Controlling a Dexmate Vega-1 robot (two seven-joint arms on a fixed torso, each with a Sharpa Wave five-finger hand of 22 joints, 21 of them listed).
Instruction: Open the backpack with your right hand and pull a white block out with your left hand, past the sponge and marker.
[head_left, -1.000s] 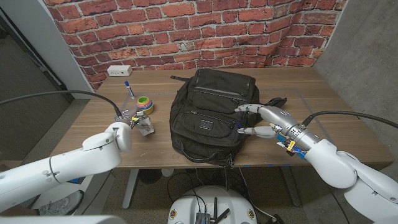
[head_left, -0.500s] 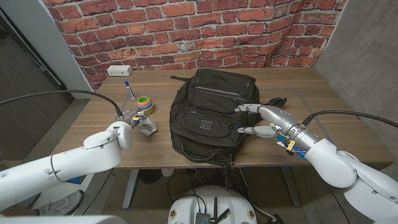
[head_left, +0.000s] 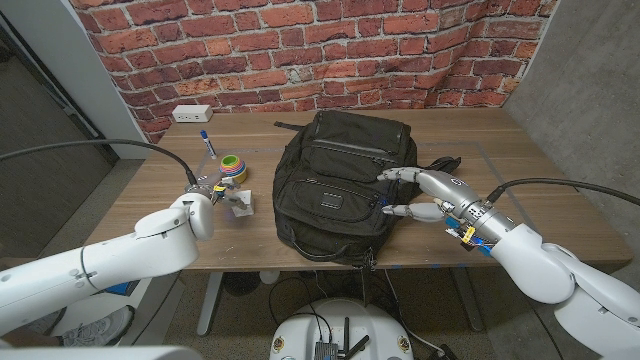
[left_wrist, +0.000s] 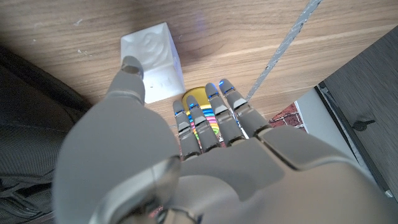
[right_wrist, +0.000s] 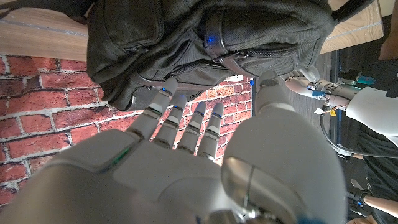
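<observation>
A: What is sitting at the left of the table?

B: A power strip (head_left: 190, 113) at the far edge, a marker (head_left: 207, 141) lying nearer, then a stack of colourful nesting cups.

A: And the left hand (head_left: 212, 192)?

B: It is hovering just near of the cups with fingers spread, gripping nothing. The white block (head_left: 240, 205) is lying on the table (head_left: 150, 190) right beside its thumb, left of the backpack (head_left: 340, 180).

A: The right hand (head_left: 435, 195)?

B: It is resting against the backpack's right side, fingers extended on the fabric. It is pinching nothing.
</observation>
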